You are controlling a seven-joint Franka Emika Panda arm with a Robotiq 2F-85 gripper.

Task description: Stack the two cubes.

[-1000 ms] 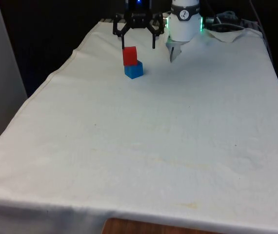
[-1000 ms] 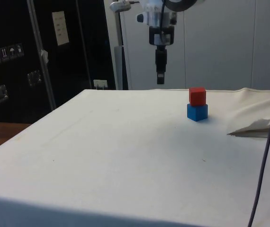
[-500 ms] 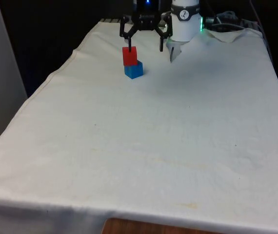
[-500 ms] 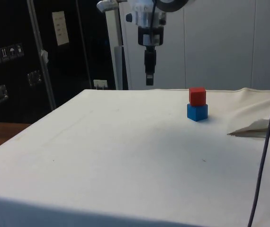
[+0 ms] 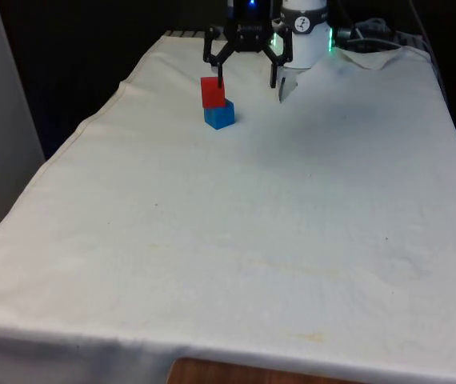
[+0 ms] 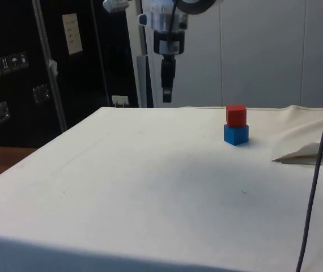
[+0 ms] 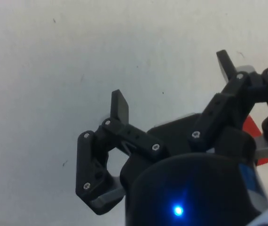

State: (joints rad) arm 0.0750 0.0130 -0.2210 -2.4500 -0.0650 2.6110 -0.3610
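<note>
Front view, near to far: bench [image 5: 236,240] under white cloth; blue cube [image 5: 220,115] resting on it, red cube [image 5: 212,91] stacked on top, the pair below my tool [image 5: 246,76] and toward the front view's left. Tool raised above the bench, fingers spread wide, holding nothing, apart from both cubes.

Table: the table [image 5: 292,240], draped in a white cloth [image 6: 150,187], carries the load.
Resting on cloth: a blue cube [image 5: 220,117] near the far end, toward the front view's left.
Far corner: cloth bunched in folds [image 6: 309,152].
</note>
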